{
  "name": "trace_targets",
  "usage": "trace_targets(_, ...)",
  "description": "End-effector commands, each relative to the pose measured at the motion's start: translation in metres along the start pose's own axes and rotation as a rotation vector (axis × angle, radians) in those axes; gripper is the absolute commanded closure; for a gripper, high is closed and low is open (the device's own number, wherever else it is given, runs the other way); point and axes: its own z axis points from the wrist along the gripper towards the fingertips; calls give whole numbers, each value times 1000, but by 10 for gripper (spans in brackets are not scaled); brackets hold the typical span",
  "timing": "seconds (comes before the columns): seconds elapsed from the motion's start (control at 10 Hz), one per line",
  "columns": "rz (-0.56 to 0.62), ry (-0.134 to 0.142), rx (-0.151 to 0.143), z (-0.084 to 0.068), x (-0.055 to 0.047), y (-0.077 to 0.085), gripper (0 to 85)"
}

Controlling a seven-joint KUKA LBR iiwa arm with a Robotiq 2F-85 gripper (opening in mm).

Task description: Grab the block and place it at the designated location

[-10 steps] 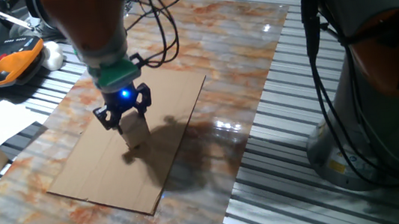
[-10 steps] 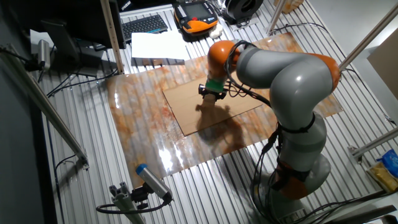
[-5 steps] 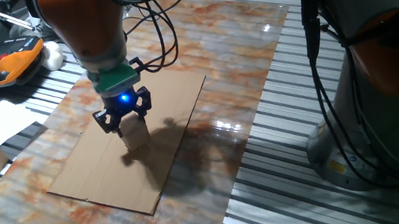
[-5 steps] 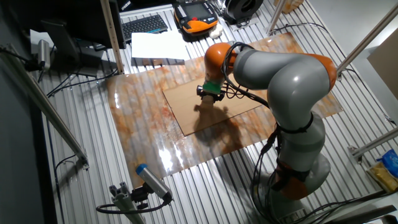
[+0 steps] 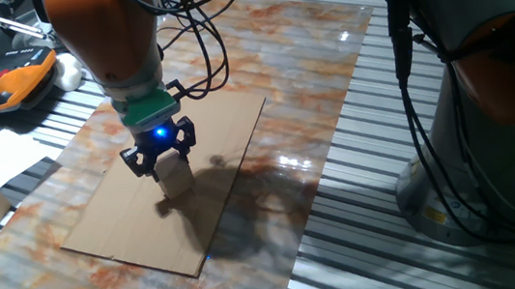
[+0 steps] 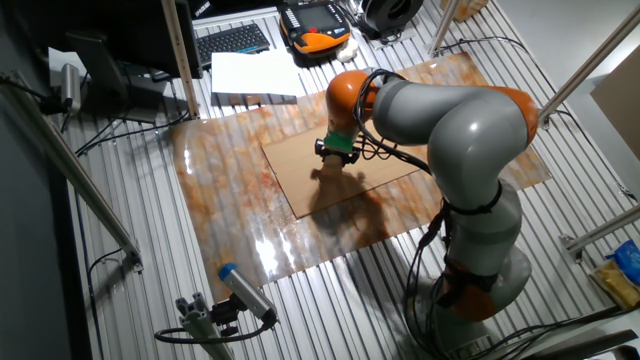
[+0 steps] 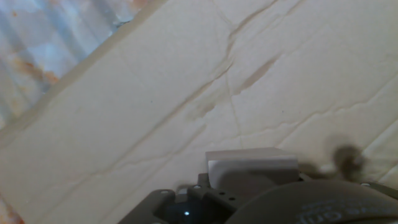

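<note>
One arm reaches over the cardboard sheet, its fingers closed around the block, which stands near the middle of the sheet. Whether the block's base touches the cardboard or hangs just above it cannot be told. In the other fixed view the gripper is small and the block is visible just below it. The hand view shows only the block's pale top edge, with the fingers cut off at the lower border. A blurred dark dot lies on the cardboard just beside the block. The sheet rests on the marbled counter.
</note>
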Motion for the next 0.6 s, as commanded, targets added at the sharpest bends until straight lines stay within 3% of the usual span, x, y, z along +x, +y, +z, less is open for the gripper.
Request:
trace_targets(0.0, 0, 0, 0, 1, 0, 0, 340)
trace_targets(0.2, 15, -9, 3, 4, 3, 0, 340)
trace_targets(0.3, 22, -12, 3, 4, 3, 0, 170)
trace_targets(0.5, 23, -17, 13, 4, 3, 0, 170)
